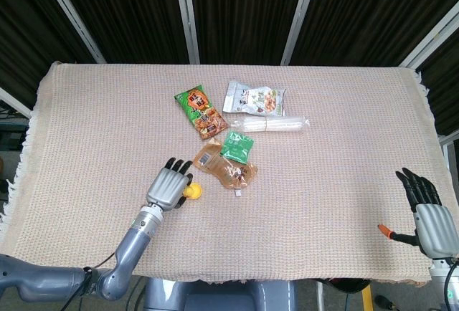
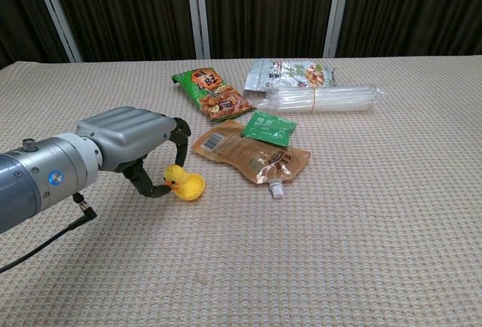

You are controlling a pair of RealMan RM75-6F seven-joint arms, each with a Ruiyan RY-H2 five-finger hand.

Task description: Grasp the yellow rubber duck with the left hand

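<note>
The small yellow rubber duck [image 2: 178,179] [image 1: 187,191] is held up off the cloth, over the left edge of a yellow cap [image 2: 193,188]. My left hand [image 2: 134,141] [image 1: 168,185] arches over the duck from the left. A curled fingertip touches its head and the thumb [image 2: 153,190] touches its front, so the duck is pinched between them. My right hand [image 1: 428,216] shows only in the head view, at the near right corner, far from the duck, with fingers straight and apart and nothing in it.
Right of the duck lie a brown spouted pouch [image 2: 252,157] and a green sachet [image 2: 268,129]. Behind them are a green-orange snack bag [image 2: 212,95], a silver snack bag [image 2: 289,73] and a clear plastic sleeve [image 2: 322,100]. The woven cloth [image 1: 337,146] covers the table.
</note>
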